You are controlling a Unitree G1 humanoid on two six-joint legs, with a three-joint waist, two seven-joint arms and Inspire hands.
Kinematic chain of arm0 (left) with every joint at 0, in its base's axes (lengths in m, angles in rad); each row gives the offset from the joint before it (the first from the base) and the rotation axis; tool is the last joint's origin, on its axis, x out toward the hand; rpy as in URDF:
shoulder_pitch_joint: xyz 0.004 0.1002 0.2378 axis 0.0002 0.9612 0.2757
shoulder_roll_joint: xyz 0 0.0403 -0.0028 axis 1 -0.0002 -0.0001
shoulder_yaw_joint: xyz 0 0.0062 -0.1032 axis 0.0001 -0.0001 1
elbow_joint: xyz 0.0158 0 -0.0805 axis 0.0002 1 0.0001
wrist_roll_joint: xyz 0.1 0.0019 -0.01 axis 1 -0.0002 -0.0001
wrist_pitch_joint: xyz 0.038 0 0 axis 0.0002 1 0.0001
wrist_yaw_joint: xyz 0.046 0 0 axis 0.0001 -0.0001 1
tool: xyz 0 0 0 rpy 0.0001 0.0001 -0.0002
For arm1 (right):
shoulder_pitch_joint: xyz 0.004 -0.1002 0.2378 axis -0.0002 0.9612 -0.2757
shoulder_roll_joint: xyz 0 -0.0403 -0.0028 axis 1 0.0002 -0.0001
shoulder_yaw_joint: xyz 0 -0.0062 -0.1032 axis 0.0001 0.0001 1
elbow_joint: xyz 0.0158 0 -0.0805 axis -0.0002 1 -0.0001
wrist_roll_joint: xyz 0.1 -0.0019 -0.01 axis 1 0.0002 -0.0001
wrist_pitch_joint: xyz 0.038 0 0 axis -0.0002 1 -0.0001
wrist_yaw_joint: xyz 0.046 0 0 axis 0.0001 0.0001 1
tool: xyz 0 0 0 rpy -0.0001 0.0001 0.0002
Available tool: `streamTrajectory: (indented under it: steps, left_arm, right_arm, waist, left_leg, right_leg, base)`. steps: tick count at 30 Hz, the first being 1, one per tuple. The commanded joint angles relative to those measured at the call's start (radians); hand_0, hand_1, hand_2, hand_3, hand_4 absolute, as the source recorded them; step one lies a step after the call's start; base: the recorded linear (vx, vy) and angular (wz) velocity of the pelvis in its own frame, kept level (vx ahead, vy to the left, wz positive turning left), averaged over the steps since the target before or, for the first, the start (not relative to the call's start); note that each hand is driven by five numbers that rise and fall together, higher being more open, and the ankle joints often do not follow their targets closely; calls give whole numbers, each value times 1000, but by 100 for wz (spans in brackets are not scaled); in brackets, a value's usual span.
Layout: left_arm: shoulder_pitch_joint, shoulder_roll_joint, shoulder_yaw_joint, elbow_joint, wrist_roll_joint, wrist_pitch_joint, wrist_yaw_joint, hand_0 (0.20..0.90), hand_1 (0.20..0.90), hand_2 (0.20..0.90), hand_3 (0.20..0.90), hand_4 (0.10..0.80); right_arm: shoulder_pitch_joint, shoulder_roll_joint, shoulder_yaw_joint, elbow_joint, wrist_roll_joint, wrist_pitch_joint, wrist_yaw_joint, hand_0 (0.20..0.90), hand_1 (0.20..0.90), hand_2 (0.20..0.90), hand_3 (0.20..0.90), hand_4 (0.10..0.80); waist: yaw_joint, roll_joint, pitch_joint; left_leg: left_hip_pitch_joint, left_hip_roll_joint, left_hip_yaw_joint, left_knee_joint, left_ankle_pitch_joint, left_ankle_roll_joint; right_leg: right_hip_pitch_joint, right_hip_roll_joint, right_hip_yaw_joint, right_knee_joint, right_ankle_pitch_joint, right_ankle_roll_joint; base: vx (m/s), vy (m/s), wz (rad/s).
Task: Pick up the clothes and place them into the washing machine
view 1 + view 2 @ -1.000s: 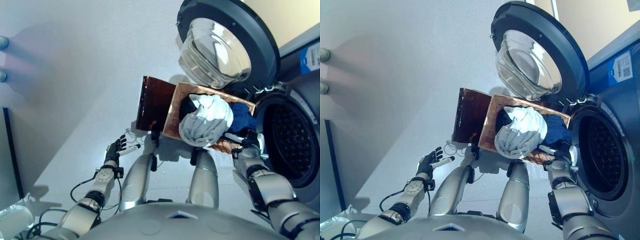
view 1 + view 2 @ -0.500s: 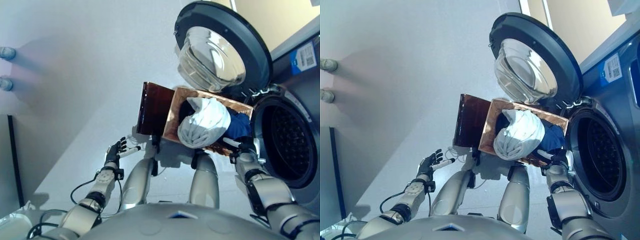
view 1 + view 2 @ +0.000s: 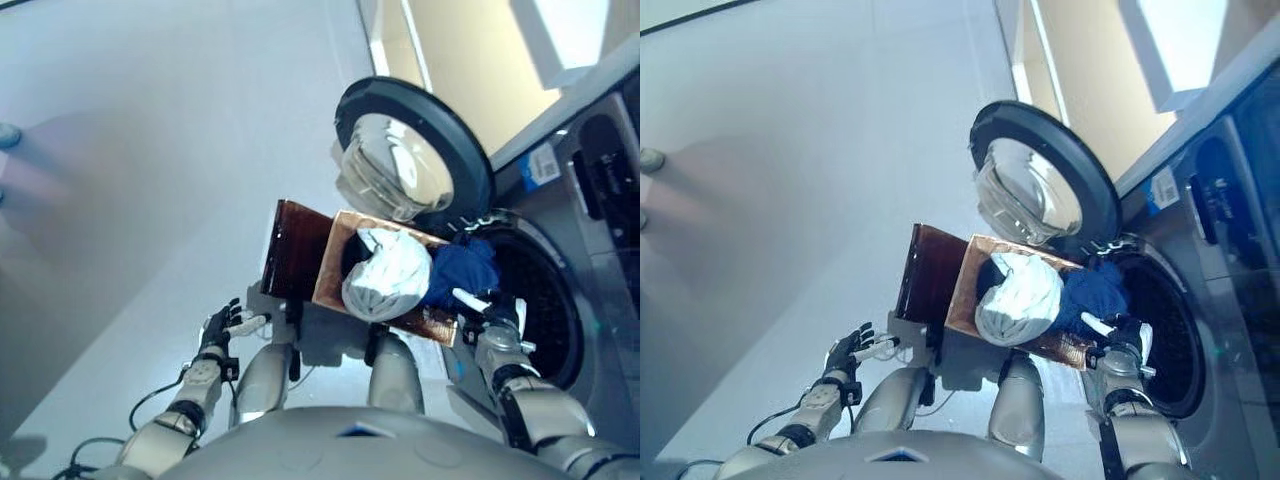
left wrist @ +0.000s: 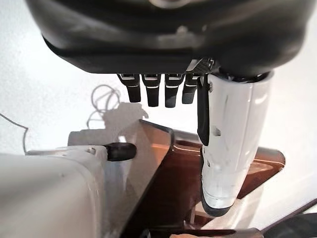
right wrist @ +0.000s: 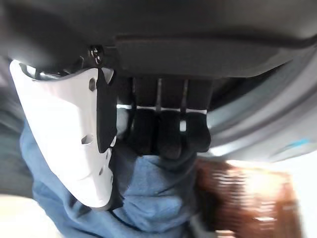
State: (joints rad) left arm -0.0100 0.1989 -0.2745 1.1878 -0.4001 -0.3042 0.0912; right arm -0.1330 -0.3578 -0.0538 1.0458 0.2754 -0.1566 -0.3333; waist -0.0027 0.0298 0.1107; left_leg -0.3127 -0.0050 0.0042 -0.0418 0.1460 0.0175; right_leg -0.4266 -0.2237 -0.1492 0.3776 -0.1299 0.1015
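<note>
A copper-brown basket (image 3: 333, 262) stands on a dark brown stand in front of me with a bundled white garment (image 3: 385, 285) and a dark blue garment (image 3: 460, 272) in it. My right hand (image 3: 495, 312) is at the basket's machine-side edge. Its fingers (image 5: 168, 134) are curled into the blue garment (image 5: 148, 198), which bulges over the rim beside the open drum (image 3: 545, 300). The left hand (image 3: 218, 325) hangs low on my left, apart from the basket, fingers (image 4: 153, 91) straight and holding nothing.
The washing machine's round door (image 3: 410, 160) stands swung open above the basket. The dark brown stand shows at the basket's left side. The machine's grey front (image 3: 600, 270) fills the right side. Pale floor spreads to the left.
The whole picture has shifted, so the camera moved and more of the machine shows. My right hand has closed in on the blue garment, which now bunches at the rim by the drum.
</note>
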Motion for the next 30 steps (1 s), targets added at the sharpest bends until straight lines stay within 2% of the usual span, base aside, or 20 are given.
streamTrajectory:
  steps: [1, 5, 13, 18, 22, 26, 30]
  left_arm:
    - [-37, 51, 68, 6, -15, -41, 18, 900, 900, 900, 900, 800]
    - [-29, 51, 75, 13, -34, -52, 21, 900, 900, 900, 900, 800]
    - [-12, 32, 74, 29, -80, -55, 38, 900, 900, 900, 900, 800]
    - [-9, 11, 65, 42, -112, -44, 37, 900, 900, 900, 900, 800]
    - [-6, -9, 50, 45, -133, -36, 20, 900, 900, 900, 900, 800]
    - [-23, -26, 11, 46, -144, -42, 16, 900, 900, 900, 900, 800]
    - [-30, -45, -34, 37, -149, -43, 15, 900, 900, 900, 900, 800]
  right_arm:
    - [37, 1, -55, -159, 58, -109, -38, 200, 200, 200, 200, 300]
    - [112, 67, -108, -286, 155, -158, -28, 200, 200, 200, 200, 300]
    - [205, 230, -148, -404, 493, -262, 54, 200, 200, 200, 200, 300]
    - [167, 299, -199, -269, 808, -286, 142, 200, 200, 200, 200, 300]
    - [92, 295, -266, -123, 966, -291, 187, 200, 200, 200, 200, 300]
    - [-31, 240, -353, 30, 1054, -316, 154, 200, 200, 200, 200, 300]
    - [-113, 171, -415, 104, 1091, -333, 115, 200, 200, 200, 200, 300]
  waist:
    - [-13, -33, 31]
    - [-30, -34, 17]
    - [-53, -27, -12]
    - [-56, -13, -15]
    - [-53, 10, -8]
    - [-42, 45, 4]
    - [-32, 81, 15]
  left_leg:
    - [68, 56, -12, 69, -121, -104]
    - [113, 67, -3, 60, -128, -105]
    - [178, 77, 30, 30, -134, -108]
    - [187, 69, 46, 25, -141, -108]
    - [178, 62, 56, 15, -140, -107]
    - [150, 52, 59, 10, -134, -106]
    - [130, 46, 58, -3, -124, -108]
  right_leg:
    - [174, -71, 0, -359, 249, 71]
    - [204, -64, 8, -356, 233, 70]
    - [235, -56, 22, -371, 227, 71]
    - [234, -59, 36, -374, 229, 71]
    - [212, -65, 43, -376, 234, 71]
    - [178, -70, 52, -377, 239, 68]
    - [155, -76, 55, -384, 246, 67]
  base:
    - [82, -9, -13]
    - [74, 0, -16]
    - [53, 12, -12]
    - [17, 27, -18]
    - [-15, 39, -9]
    - [-45, 36, -11]
    - [-7, 11, -2]
